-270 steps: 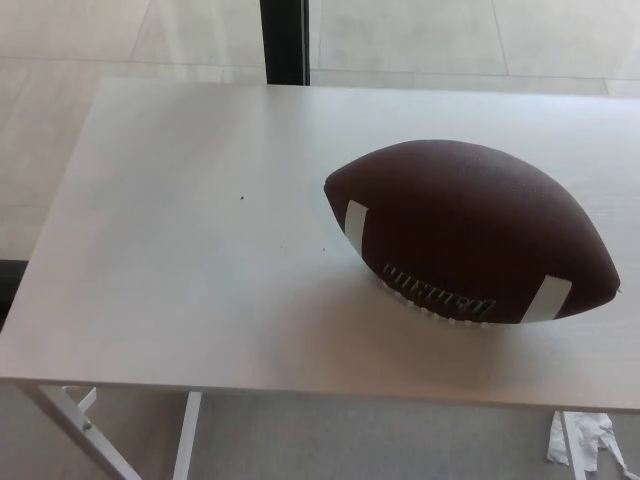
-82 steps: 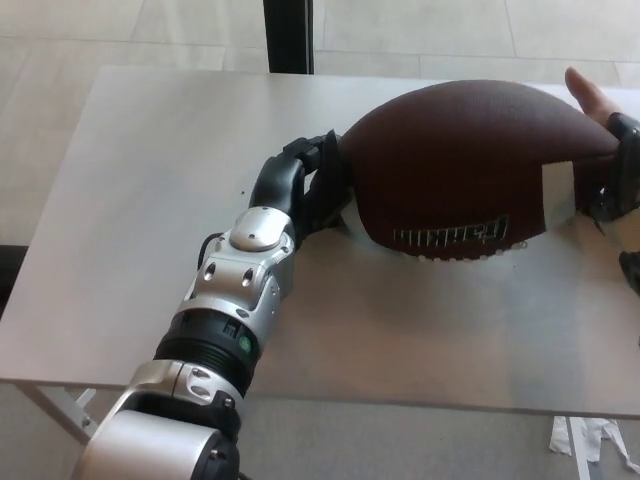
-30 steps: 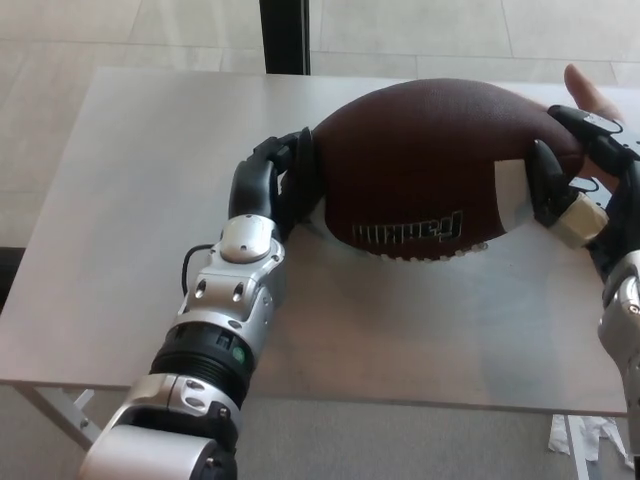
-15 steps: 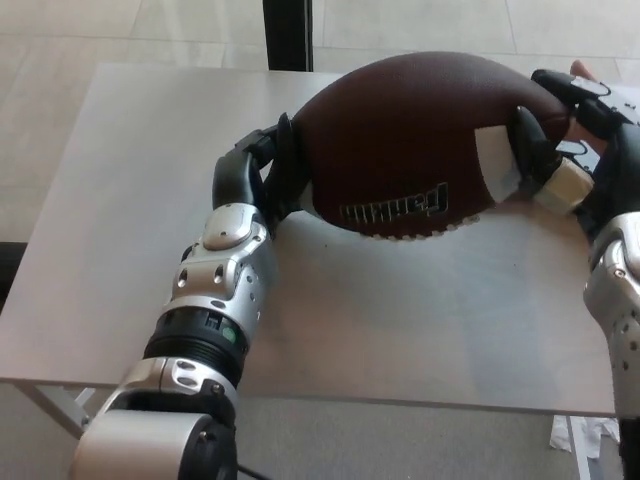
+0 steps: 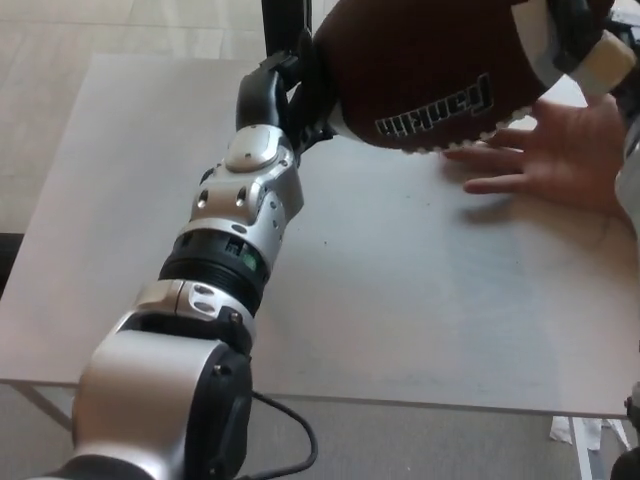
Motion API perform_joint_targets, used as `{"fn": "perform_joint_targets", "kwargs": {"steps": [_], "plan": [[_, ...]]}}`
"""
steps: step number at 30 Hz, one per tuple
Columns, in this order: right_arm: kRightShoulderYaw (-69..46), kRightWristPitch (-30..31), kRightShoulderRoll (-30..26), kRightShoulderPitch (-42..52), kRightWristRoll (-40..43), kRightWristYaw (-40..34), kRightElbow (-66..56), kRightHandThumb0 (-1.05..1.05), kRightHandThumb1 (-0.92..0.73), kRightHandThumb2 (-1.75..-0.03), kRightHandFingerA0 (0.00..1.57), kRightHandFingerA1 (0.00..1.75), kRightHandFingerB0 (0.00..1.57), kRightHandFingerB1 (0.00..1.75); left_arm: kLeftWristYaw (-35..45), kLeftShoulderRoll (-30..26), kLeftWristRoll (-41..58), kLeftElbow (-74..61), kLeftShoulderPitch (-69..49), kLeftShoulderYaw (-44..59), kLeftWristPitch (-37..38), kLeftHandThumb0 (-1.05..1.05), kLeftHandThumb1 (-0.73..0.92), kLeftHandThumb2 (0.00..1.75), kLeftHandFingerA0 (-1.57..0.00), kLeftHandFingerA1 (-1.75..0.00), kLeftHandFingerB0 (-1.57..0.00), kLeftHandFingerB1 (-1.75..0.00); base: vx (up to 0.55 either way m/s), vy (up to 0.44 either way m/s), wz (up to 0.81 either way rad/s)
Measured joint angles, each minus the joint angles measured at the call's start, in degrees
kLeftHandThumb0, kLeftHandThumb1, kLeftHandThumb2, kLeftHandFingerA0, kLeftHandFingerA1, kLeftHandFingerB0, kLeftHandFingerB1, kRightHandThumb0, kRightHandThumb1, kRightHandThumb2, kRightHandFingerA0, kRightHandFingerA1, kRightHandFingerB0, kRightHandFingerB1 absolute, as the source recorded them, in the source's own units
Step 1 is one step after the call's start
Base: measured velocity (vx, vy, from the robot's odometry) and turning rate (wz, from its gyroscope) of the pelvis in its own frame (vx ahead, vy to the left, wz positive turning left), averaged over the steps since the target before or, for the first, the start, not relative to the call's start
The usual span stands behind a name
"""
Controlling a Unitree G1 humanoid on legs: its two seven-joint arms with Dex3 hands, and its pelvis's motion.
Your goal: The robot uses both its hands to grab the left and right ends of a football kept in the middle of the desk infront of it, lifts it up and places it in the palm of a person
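Note:
The brown football (image 5: 420,60) with white stripes and laces is off the white desk (image 5: 420,300), high at the top of the head view and tilted up to the right. My left hand (image 5: 285,95) presses its black fingers against the ball's left end. My right hand (image 5: 585,40) clasps the right end at the white stripe, partly cut off by the picture's corner. A person's open hand (image 5: 545,150) is held palm up above the desk just under and to the right of the ball, fingers pointing left.
My silver left forearm (image 5: 235,240) stretches across the desk's left half. A black post (image 5: 280,20) stands behind the desk's far edge. Pale floor tiles surround the desk, and a white crumpled scrap (image 5: 595,435) lies on the floor at lower right.
Both hands have raised the football higher off the desk and tilted it further. The person's hand, earlier mostly hidden behind the ball, now shows flat above the desk beneath it.

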State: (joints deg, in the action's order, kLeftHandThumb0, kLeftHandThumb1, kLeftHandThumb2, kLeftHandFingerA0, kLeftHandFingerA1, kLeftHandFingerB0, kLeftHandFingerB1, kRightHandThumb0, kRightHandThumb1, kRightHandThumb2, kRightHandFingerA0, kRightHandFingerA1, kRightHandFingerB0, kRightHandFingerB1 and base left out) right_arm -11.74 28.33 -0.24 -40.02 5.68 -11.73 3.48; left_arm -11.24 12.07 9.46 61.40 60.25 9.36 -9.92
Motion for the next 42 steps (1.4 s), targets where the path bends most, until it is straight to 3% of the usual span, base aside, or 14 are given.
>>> {"fn": "perform_joint_targets", "kwargs": {"steps": [1, 2, 6, 7, 10, 11, 16, 20, 21, 22, 32, 38, 40, 42], "plan": [[-0.5, 0.0, -0.2, -0.9, 0.0, 0.0, 0.6, -0.23, -0.65, -0.67, 1.05, 1.58, 0.87, 0.78, 0.0, -0.5, -0.3, 0.7, 1.3, -0.8, -0.7, -0.44, 0.73, 0.65, -0.68, -1.5, -0.5, -0.86, 0.0, 0.0, 0.0], [-0.9, 0.0, -0.2, -1.3, 0.0, 0.0, 1.0, -0.2, -0.66, -0.68, 1.01, 1.55, 0.86, 0.78, 0.1, -0.9, -0.6, 1.2, 2.2, -2.1, -1.3, -0.33, 0.65, 0.61, -0.64, -1.34, -0.48, -0.48, 0.0, 0.0, 0.0], [-3.5, 0.0, -0.8, -2.7, 0.3, -0.2, 3.7, -0.18, -0.63, -0.71, 1.02, 1.5, 0.86, 0.79, 0.4, -3.0, -2.9, 3.8, 6.6, -8.5, -3.5, -0.12, 0.61, 0.57, -0.66, -1.55, -0.29, -0.35, 0.0, 0.0, 0.0], [-4.0, 0.0, -0.9, -2.9, 0.4, -0.2, 4.4, -0.16, -0.64, -0.71, 1.02, 1.49, 0.88, 0.79, 0.6, -3.3, -3.3, 4.2, 7.4, -9.8, -4.0, -0.31, 0.47, 0.84, -0.8, -1.14, -0.54, -0.65, 0.0, 0.0, 0.0], [-5.5, 0.0, -1.6, -3.6, 0.4, -0.4, 7.2, -0.19, -0.64, -0.74, 1.03, 1.5, 0.86, 0.83, 1.0, -4.2, -5.2, 6.0, 10.2, -14.9, -5.6, -0.28, 0.61, 0.59, -0.7, -1.31, -0.67, -0.55, 0.0, 0.0, 0.0], [-5.8, 0.0, -1.8, -3.7, 0.4, -0.4, 7.9, -0.13, -0.66, -0.73, 1.04, 1.48, 0.86, 0.84, 1.1, -4.4, -5.7, 6.4, 10.8, -16.1, -6.0, -0.24, 0.6, 0.56, -0.82, -0.91, -0.75, -0.55, 0.0, 0.0, 0.0], [-7.9, -0.1, -2.6, -5.3, 0.4, -1.2, 13.5, -0.16, -0.66, -0.66, 0.97, 1.48, 0.87, 0.77, 2.2, -4.8, -8.9, 9.2, 14.8, -23.6, -8.5, -0.13, 0.62, 0.58, -0.76, -1.18, -0.52, -0.48, 0.0, 0.0, 0.0], [-9.1, -0.9, -2.9, -6.4, 0.3, -2.7, 18.2, -0.19, -0.68, -0.62, 0.97, 1.53, 0.84, 0.71, 3.2, -4.7, -11.7, 10.8, 17.4, -28.8, -10.2, -0.2, 0.62, 0.56, -0.72, -0.89, -0.72, -0.58, 0.0, 0.0, 0.0], [-9.1, -1.1, -3.0, -6.5, 0.2, -3.1, 19.2, -0.17, -0.69, -0.63, 0.99, 1.52, 0.83, 0.7, 3.5, -4.6, -12.4, 11.0, 17.7, -29.8, -10.4, -0.28, 0.48, 0.83, -0.74, -0.96, -0.59, -0.66, 0.0, 0.0, 0.0], [-9.2, -1.3, -3.2, -6.7, 0.1, -3.5, 20.3, -0.19, -0.69, -0.64, 1.02, 1.47, 0.88, 0.77, 3.8, -4.6, -13.2, 11.4, 18.1, -31.2, -10.7, -0.2, 0.59, 0.58, -0.68, -1.25, -0.59, -0.52, 0.0, 0.0, 0.0], [-15.2, -2.9, -3.9, -7.5, 1.2, -8.4, 25.2, -0.15, -0.8, -0.66, 0.87, 1.67, 0.74, 0.91, 4.9, 1.7, -18.7, 12.9, 19.2, -34.4, -12.9, -0.33, 0.41, 0.78, -0.77, -0.91, -0.64, -0.64, 0.0, 0.0, 0.0], [-17.2, -3.8, -4.5, -7.1, 2.3, -9.0, 25.6, -0.14, -0.77, -0.63, 1.0, 1.41, 0.84, 0.78, 3.2, 3.7, -20.6, 12.9, 19.0, -33.5, -12.9, -0.2, 0.58, 0.56, -0.74, -1.09, -0.67, -0.58, 0.0, 0.0, 0.0], [-17.8, -4.1, -4.5, -6.7, 2.9, -9.1, 25.7, -0.18, -0.76, -0.62, 0.98, 1.41, 0.79, 0.73, 2.3, 3.9, -21.1, 12.9, 18.8, -33.3, -12.9, -0.26, 0.45, 0.8, -0.75, -0.95, -0.65, -0.68, 0.0, 0.0, 0.0], [-17.9, -4.8, -4.5, -5.8, 3.3, -9.2, 25.8, -0.17, -0.77, -0.63, 1.0, 1.41, 0.8, 0.75, 1.4, 3.9, -21.8, 12.8, 18.6, -33.4, -12.9, -0.17, 0.59, 0.56, -0.73, -1.11, -0.68, -0.61, 0.0, 0.0, 0.0]]}}
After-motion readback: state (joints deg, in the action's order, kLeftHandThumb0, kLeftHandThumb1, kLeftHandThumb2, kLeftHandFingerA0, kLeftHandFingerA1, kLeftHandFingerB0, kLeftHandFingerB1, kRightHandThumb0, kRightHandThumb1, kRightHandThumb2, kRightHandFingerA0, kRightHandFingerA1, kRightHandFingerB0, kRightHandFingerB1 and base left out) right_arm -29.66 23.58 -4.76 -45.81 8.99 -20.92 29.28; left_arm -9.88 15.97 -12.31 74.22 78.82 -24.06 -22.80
